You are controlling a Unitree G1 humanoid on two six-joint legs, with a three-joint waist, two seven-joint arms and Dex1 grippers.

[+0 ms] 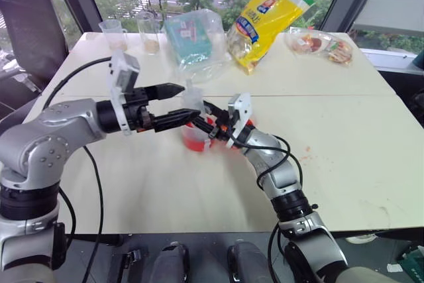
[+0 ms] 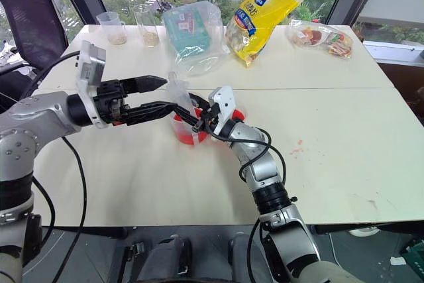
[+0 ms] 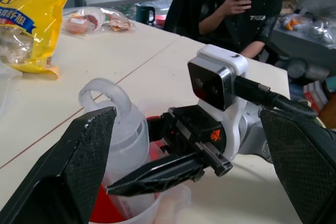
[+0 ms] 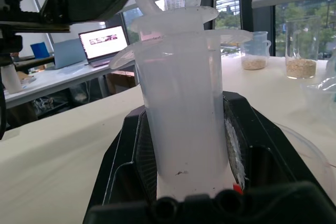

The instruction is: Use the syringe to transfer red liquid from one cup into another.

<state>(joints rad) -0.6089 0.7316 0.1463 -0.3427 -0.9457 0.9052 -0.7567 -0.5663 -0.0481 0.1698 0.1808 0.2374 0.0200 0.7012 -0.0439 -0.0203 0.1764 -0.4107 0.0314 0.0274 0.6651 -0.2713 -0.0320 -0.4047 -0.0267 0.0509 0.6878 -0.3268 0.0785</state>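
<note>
syringe (image 4: 181,98): standing upright, tip down in the cup (image 2: 187,129) of red liquid (image 1: 194,141), ring end of the plunger up top
right gripper (image 1: 213,126): clamped on the syringe barrel, so that arm's got it
left gripper (image 2: 162,94): spread wide, nothing in it, level with the plunger ring, one fingertip just short of it
my guess: left pinches the plunger next and pulls up
</note>
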